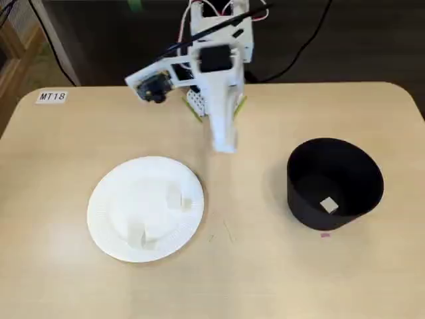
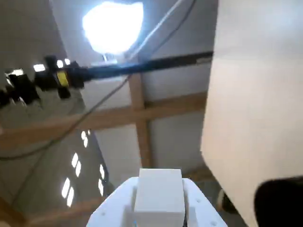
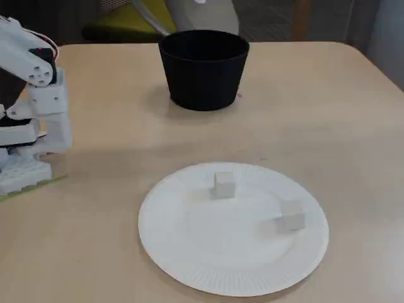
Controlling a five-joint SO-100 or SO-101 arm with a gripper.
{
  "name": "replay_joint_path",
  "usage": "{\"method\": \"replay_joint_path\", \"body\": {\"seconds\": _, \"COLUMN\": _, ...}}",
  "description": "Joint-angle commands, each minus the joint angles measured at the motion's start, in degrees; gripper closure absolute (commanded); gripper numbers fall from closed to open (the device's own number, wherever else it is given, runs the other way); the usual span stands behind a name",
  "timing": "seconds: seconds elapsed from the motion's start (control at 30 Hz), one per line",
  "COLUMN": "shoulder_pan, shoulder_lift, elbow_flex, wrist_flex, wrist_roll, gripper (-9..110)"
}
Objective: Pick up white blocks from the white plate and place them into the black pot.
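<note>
A pale wood-grain surface [image 1: 60, 173] with rounded corners carries everything; a small label reading "MT18" [image 1: 52, 96] sits near its 10 o'clock corner in a fixed view. In that view the white plate [image 1: 99, 206] lies at about 8 o'clock of the surface, and the black pot [image 1: 335, 183] stands upright at about 4 o'clock, well apart from the plate. One white block [image 1: 329, 205] rests on the pot's floor. Two more white blocks lie on the plate: in the other fixed view, one [image 3: 223, 185] sits toward 12 o'clock of the plate and the other [image 3: 292, 216] toward 3 o'clock, apart from each other.

The white arm [image 1: 219, 100] rises from its base at 12 o'clock of the surface, folded back, with black cables [image 1: 302, 46] trailing behind it over a dark floor. The pincer [image 1: 224, 145] points nearly sideways over bare surface, between plate and pot and touching neither; I cannot tell whether it is released or clenched. The wrist view looks off the surface edge at wooden beams [image 2: 137, 113], a black rod [image 2: 142, 67] and a bright light [image 2: 112, 26]. A green chair [image 3: 123, 28] stands behind the pot.
</note>
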Motion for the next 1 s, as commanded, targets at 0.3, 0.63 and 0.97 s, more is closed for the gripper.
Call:
{"method": "replay_joint_path", "body": {"seconds": 0.3, "shoulder_pan": -22.3, "shoulder_lift": -5.6, "elbow_flex": 7.2, "wrist_flex": 1.3, "wrist_roll": -10.9, "gripper": 104}}
{"method": "replay_joint_path", "body": {"seconds": 0.63, "shoulder_pan": -23.8, "shoulder_lift": -21.4, "elbow_flex": -4.7, "wrist_flex": 8.6, "wrist_roll": -17.0, "gripper": 104}}
{"method": "replay_joint_path", "body": {"seconds": 0.97, "shoulder_pan": -23.6, "shoulder_lift": -41.8, "elbow_flex": -31.3, "wrist_flex": 27.9, "wrist_roll": -23.4, "gripper": 104}}
